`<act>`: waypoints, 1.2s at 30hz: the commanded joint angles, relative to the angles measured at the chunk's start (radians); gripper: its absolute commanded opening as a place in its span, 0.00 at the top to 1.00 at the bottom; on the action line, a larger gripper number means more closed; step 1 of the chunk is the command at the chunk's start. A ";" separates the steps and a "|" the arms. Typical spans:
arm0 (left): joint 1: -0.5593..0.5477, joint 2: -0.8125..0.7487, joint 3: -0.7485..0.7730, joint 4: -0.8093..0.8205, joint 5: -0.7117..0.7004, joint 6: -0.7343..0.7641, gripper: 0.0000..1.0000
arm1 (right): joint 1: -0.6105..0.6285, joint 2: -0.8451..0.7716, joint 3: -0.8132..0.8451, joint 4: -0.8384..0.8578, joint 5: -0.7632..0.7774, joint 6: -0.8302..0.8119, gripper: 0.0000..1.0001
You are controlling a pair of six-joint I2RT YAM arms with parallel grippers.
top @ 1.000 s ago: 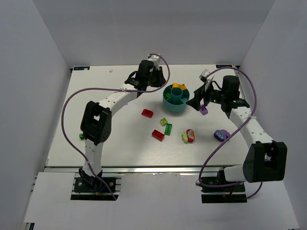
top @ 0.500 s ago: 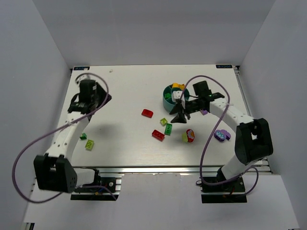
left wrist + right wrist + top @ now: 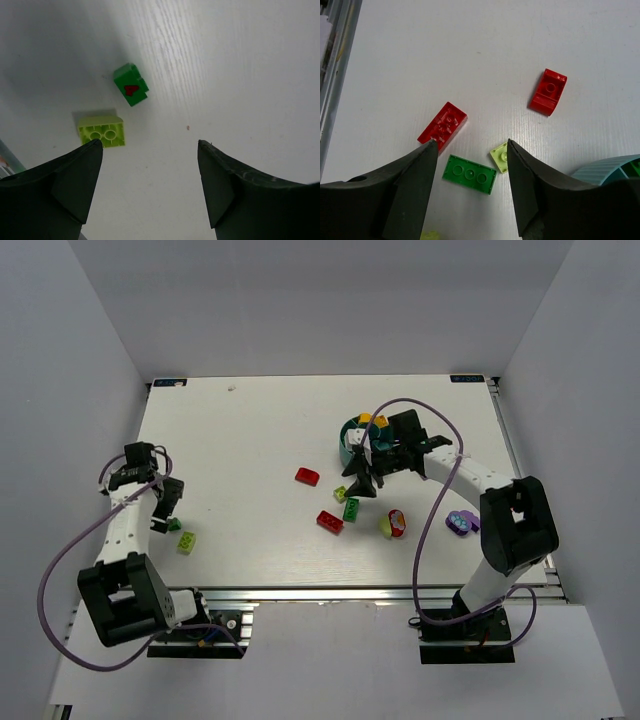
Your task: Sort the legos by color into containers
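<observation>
The teal bowl (image 3: 346,444) sits right of centre in the top view. A yellow brick (image 3: 365,418) and an orange brick (image 3: 380,421) show in its far compartments. The right arm hides the rest of its inside, so what else it holds I cannot tell.

By my reading most of the sorting is left. Loose on the table lie two red bricks (image 3: 442,125) (image 3: 548,91), a green plate (image 3: 469,174), a small lime piece (image 3: 500,156), a purple brick (image 3: 461,522) and a red-and-yellow cluster (image 3: 392,525).

The right gripper (image 3: 471,142) hangs just below the bowl, jaws apart and empty, above the green plate. At the left edge the left gripper (image 3: 150,147) is also spread wide, holding nothing, over a green brick (image 3: 130,91) and a lime brick (image 3: 101,131), both well apart from the bowl
</observation>
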 commanded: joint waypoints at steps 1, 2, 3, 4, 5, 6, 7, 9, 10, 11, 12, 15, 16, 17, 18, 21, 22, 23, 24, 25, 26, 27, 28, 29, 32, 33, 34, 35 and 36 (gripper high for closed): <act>0.044 0.067 -0.004 -0.008 0.003 -0.085 0.15 | -0.003 0.019 0.023 0.089 0.010 0.099 0.38; 0.058 0.113 -0.002 0.013 0.018 -0.091 0.18 | -0.003 0.021 0.031 0.084 0.016 0.107 0.39; 0.059 0.133 -0.002 0.024 0.026 -0.093 0.19 | -0.001 0.021 0.031 0.081 0.023 0.106 0.39; 0.064 0.151 0.001 0.033 0.032 -0.099 0.21 | -0.001 0.022 0.031 0.077 0.027 0.106 0.39; 0.067 0.168 0.004 0.042 0.034 -0.105 0.23 | -0.001 0.022 0.034 0.069 0.035 0.099 0.40; 0.069 0.184 0.013 0.045 0.034 -0.110 0.25 | -0.002 0.022 0.034 0.057 0.039 0.090 0.40; 0.070 0.208 0.015 0.051 0.037 -0.113 0.26 | -0.001 0.021 0.036 0.049 0.046 0.087 0.40; 0.072 0.225 0.002 0.079 0.037 -0.116 0.27 | -0.004 0.022 0.036 0.040 0.056 0.083 0.40; 0.076 0.231 -0.004 0.093 0.038 -0.117 0.27 | -0.004 0.022 0.037 0.034 0.058 0.083 0.40; 0.084 0.247 -0.010 0.114 0.043 -0.120 0.28 | -0.004 0.022 0.036 0.029 0.059 0.083 0.40; 0.089 0.251 -0.017 0.130 0.048 -0.124 0.28 | -0.003 0.022 0.039 0.026 0.059 0.083 0.40; 0.101 0.277 -0.027 0.168 0.057 -0.124 0.30 | -0.003 0.022 0.042 0.012 0.064 0.081 0.41; 0.102 0.287 -0.022 0.170 0.055 -0.120 0.32 | -0.003 0.021 0.042 0.006 0.067 0.076 0.41; 0.105 0.302 -0.019 0.170 0.054 -0.120 0.33 | -0.004 0.019 0.042 0.001 0.072 0.073 0.41; 0.107 0.308 -0.018 0.168 0.052 -0.120 0.35 | -0.004 0.019 0.042 -0.002 0.075 0.070 0.41; 0.109 0.310 -0.021 0.170 0.048 -0.120 0.40 | -0.009 0.021 0.045 -0.008 0.082 0.066 0.41; 0.109 0.308 -0.024 0.173 0.046 -0.122 0.41 | -0.010 0.021 0.047 -0.008 0.086 0.066 0.41; 0.112 0.305 -0.031 0.174 0.045 -0.122 0.45 | -0.013 0.021 0.047 -0.011 0.086 0.066 0.41; 0.112 0.301 -0.034 0.176 0.045 -0.119 0.47 | -0.015 0.021 0.048 -0.014 0.086 0.067 0.41; 0.113 0.299 -0.039 0.177 0.045 -0.117 0.49 | -0.018 0.021 0.053 -0.015 0.086 0.067 0.42; 0.118 0.299 -0.045 0.180 0.046 -0.116 0.54 | -0.016 0.022 0.054 -0.020 0.086 0.067 0.42; 0.119 0.296 -0.050 0.182 0.049 -0.114 0.57 | -0.018 0.021 0.056 -0.026 0.086 0.067 0.42; 0.122 0.291 -0.051 0.183 0.055 -0.111 0.61 | -0.019 0.021 0.057 -0.028 0.086 0.067 0.42; 0.122 0.288 -0.053 0.190 0.060 -0.110 0.64 | -0.019 0.018 0.060 -0.031 0.084 0.064 0.42; 0.122 0.270 -0.059 0.202 0.094 -0.102 0.77 | -0.029 0.005 0.076 -0.045 0.076 0.063 0.43; 0.121 0.262 -0.054 0.206 0.106 -0.098 0.85 | -0.039 -0.005 0.082 -0.043 0.073 0.067 0.44; 0.121 0.255 -0.051 0.211 0.124 -0.084 0.88 | -0.048 -0.012 0.086 -0.034 0.067 0.090 0.45; 0.119 0.227 -0.050 0.228 0.167 -0.078 0.91 | -0.059 -0.018 0.091 -0.020 0.046 0.113 0.47; 0.119 0.213 -0.045 0.243 0.193 -0.058 0.96 | -0.087 -0.033 0.097 -0.003 0.034 0.138 0.48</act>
